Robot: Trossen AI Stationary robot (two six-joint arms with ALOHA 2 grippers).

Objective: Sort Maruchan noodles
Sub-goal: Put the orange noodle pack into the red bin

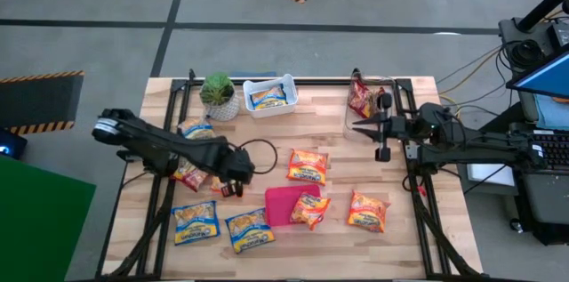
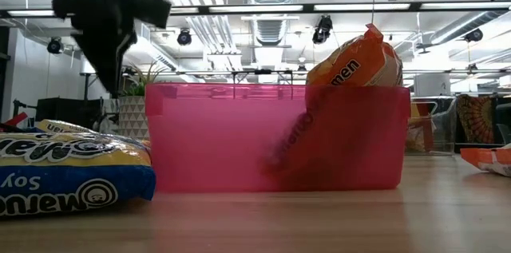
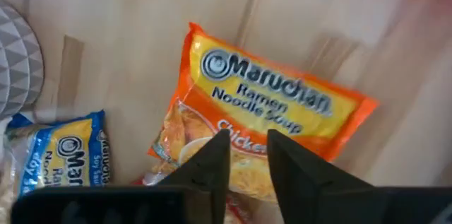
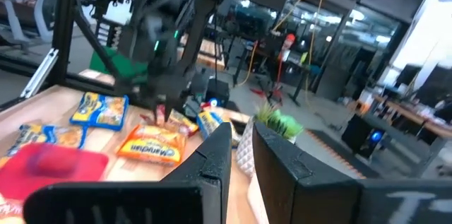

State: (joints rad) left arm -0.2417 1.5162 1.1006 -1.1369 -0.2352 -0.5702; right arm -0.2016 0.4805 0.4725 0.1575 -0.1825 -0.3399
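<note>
My left gripper (image 1: 233, 181) hangs above the table, left of centre, fingers pointing down with a narrow gap. It hovers over an orange-yellow packet (image 3: 272, 104) lying flat on the wood, with a blue-and-yellow packet (image 3: 67, 157) beside it. My right gripper (image 1: 357, 127) is raised near the clear bin (image 1: 391, 86), pointing level toward the table's left, its fingers slightly apart and holding nothing. Orange-yellow packets (image 1: 308, 165) (image 1: 367, 210) and blue-and-yellow ones (image 1: 196, 222) (image 1: 249, 229) lie scattered on the table. One orange-yellow packet (image 2: 355, 61) leans inside the pink bin (image 2: 239, 137).
A white bin (image 1: 269, 95) at the far edge holds a blue-and-yellow packet. A dark red packet (image 1: 362, 97) sits in the clear bin, and another (image 1: 188, 173) lies under my left arm. A potted plant (image 1: 218, 95) stands far left. Bare wood lies between the pink bin and my right arm.
</note>
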